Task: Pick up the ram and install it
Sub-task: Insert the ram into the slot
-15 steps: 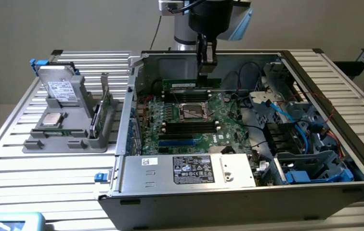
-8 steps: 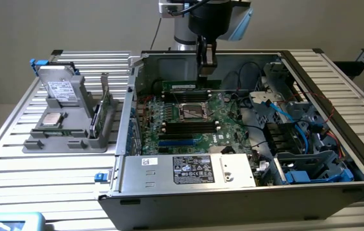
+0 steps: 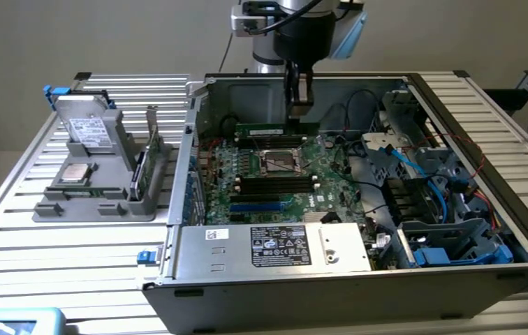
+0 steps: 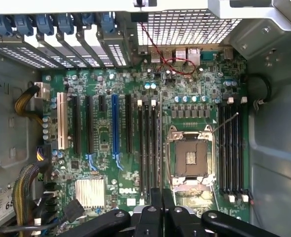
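Observation:
In the exterior view the ram (image 3: pixel 276 130), a slim green stick with a pale label, hangs level above the motherboard (image 3: pixel 245 174), inside the open computer case. My gripper (image 3: pixel 299 112) comes straight down from above and is shut on the stick's upper edge. The stick is over the near memory slots, just in front of the empty processor socket (image 3: pixel 281 162). In the wrist view the black fingers (image 4: pixel 155 207) are pressed together above the board, between the socket (image 4: pixel 191 158) and the black slots (image 4: pixel 146 148). More slots (image 4: pixel 232 148) lie on the socket's other side.
A grey holder (image 3: pixel 91 202) on the slatted table at the exterior view's left carries a silver processor chip (image 3: pixel 77 172) and a taller green card (image 3: pixel 152 150). The case holds a power supply (image 3: pixel 278 244), blue cables (image 3: pixel 404 164) and a drive cage (image 3: pixel 450 241).

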### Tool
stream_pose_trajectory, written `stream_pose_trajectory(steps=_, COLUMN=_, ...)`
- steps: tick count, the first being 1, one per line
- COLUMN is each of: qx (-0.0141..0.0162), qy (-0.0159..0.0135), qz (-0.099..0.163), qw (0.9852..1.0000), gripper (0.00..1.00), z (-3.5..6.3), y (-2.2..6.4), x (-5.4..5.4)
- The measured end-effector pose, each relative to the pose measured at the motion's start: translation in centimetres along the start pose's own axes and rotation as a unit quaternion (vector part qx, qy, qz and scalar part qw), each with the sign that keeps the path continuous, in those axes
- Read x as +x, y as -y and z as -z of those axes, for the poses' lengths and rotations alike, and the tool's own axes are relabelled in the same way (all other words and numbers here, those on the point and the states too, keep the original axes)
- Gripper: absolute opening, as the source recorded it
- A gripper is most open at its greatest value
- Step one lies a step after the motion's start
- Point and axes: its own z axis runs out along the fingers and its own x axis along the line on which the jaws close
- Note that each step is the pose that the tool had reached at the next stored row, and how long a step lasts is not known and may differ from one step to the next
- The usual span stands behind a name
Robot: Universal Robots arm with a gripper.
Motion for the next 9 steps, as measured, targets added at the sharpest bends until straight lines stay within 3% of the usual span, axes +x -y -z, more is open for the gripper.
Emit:
stream_pose_trajectory(steps=3, qx=0.0002, qy=-0.0040, qz=0.000, qw=1.0000, gripper=0.12, z=-0.34, y=0.10, x=-0.15)
stream_pose_trajectory(steps=6, qx=0.0003, qy=-0.0099, qz=0.000, qw=1.0000, gripper=0.12, z=-0.64, y=0.24, x=-0.35)
stream_pose_trajectory(steps=9, qx=-0.0001, qy=-0.0108, qz=0.000, qw=0.9999, gripper=0.12, z=-1.10, y=0.29, x=-0.44)
